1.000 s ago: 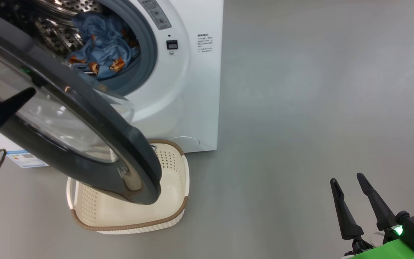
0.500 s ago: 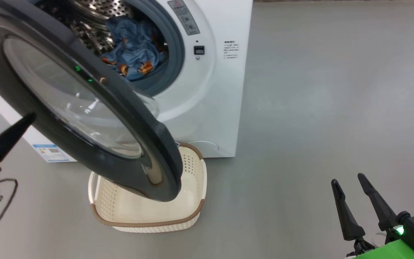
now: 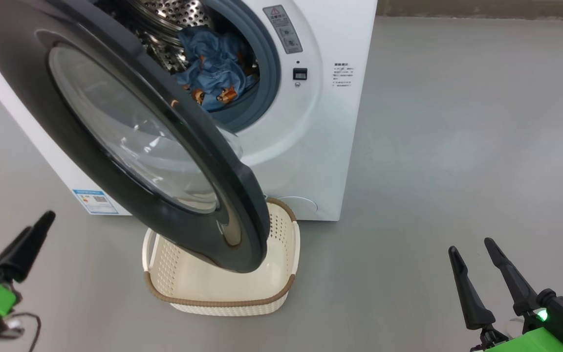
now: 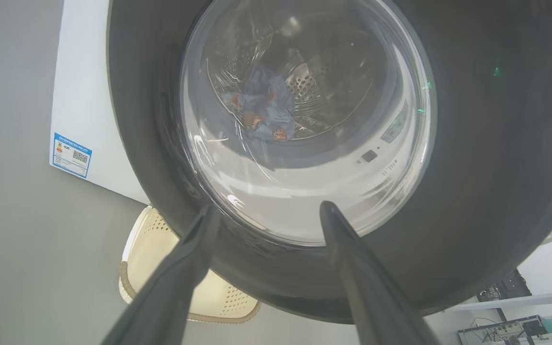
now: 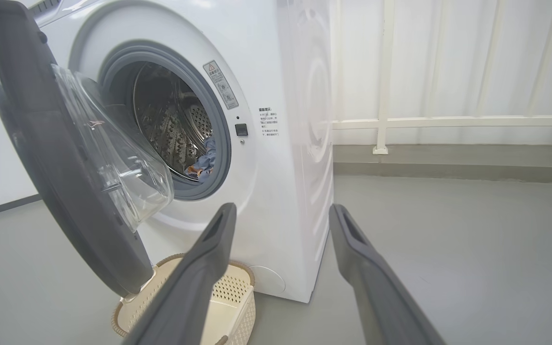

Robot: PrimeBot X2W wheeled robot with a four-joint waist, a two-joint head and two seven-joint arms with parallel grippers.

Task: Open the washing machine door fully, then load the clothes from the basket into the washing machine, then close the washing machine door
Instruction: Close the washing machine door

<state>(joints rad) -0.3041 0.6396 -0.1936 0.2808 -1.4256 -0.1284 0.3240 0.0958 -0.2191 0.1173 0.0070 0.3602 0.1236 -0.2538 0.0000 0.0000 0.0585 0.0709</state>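
Floor point(image 3: 457, 146), as I see it from the head camera: smooth, matt grey. Two things stand directly on it. The washing machine point(image 3: 330, 146), a white box, rests flat on the floor at upper left, with a blue-and-white label point(image 3: 95, 201) low on its front corner. The basket point(image 3: 223, 304), cream with perforated walls and a brown rim, sits on the floor just in front of the machine's base, near the round cap point(image 3: 301, 206). In my right wrist view the floor runs back to a low grey kerb point(image 5: 448, 163), on which a white railing post point(image 5: 381, 96) stands.
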